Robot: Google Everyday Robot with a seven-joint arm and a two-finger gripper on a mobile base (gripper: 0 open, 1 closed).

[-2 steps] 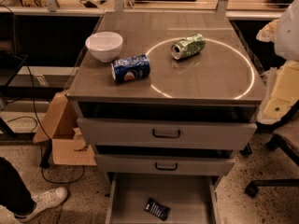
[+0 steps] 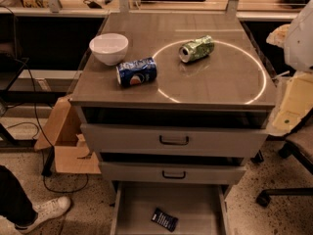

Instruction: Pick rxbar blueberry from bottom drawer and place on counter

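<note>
The bench [image 2: 222, 84] fills the middle of the view, its top marked with a white circle. Below it are three drawers. The upper two are shut, and the bottom drawer [image 2: 195, 199] is pulled out, with its grey floor bare except for one thing.

The hand [image 2: 293, 104] hangs off the bench's right edge, higher than the bench top and well apart from the bottom drawer. Whether it is released or clenched cannot be told.

A white bowl [image 2: 109, 48] sits near the back left corner. A Pepsi can [image 2: 136, 72] lies on its side just in front of it, at the circle's left rim. A crushed green can [image 2: 196, 49] lies inside the circle towards the back.

The bar [image 2: 165, 220], dark and flat, lies askew on the drawer floor about midway between the side walls, touching neither.

The step in hand looks like the reach. The hand should probably swing clear of the bench's front right corner and drop straight into the drawer, in front of the middle drawer's face. It should turn to close across the bar's short side. Since the bar lies so flat, the hand likely needs to go right down to the floor.
</note>
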